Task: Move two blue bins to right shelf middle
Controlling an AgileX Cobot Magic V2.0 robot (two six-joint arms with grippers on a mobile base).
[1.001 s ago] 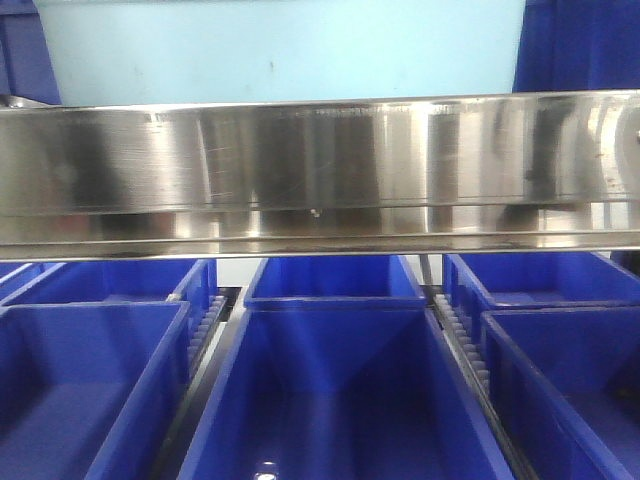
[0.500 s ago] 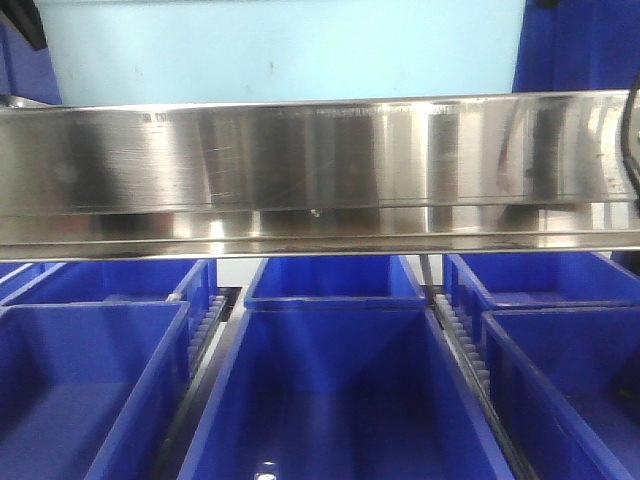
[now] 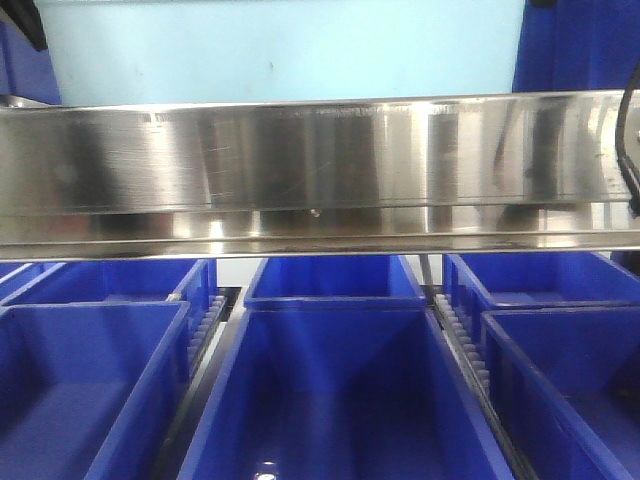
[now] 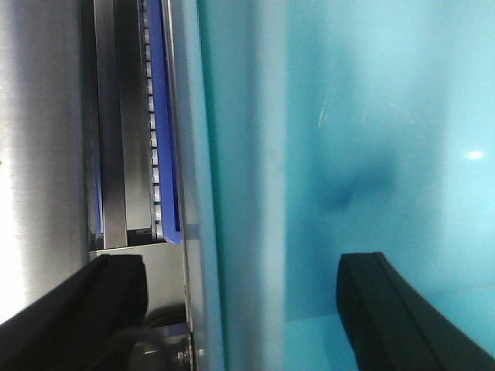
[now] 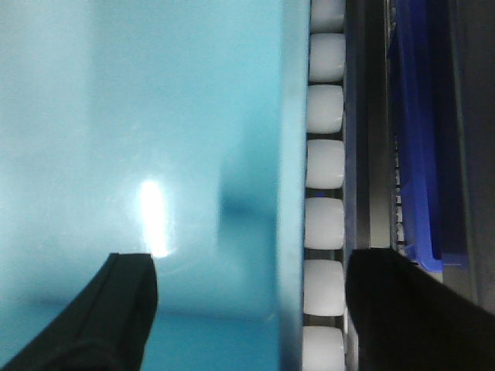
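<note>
A pale blue bin point(image 3: 280, 50) stands on the shelf level above the steel rail point(image 3: 320, 170). My left gripper point(image 4: 240, 267) is open and straddles the bin's left wall point(image 4: 232, 154): one finger point(image 4: 379, 309) is inside, the other point(image 4: 93, 301) outside over the steel. My right gripper point(image 5: 255, 263) is open too and straddles the right wall point(image 5: 290, 116), with one finger point(image 5: 124, 309) inside and the other point(image 5: 394, 309) over the rollers. Neither pair of fingers presses the wall. Dark blue bins point(image 3: 335, 390) fill the level below.
White rollers point(image 5: 325, 162) run along the pale bin's right side, and a dark blue bin's edge point(image 5: 421, 154) lies beyond them. Another dark blue bin's edge point(image 4: 162, 116) shows to its left. Dark blue bins point(image 3: 90, 380) point(image 3: 570, 370) flank the lower middle one. A black cable point(image 3: 627, 140) hangs at right.
Dark arm parts have come into the front view's upper corners, and a black cable now hangs at the right edge. The bins have not moved.
</note>
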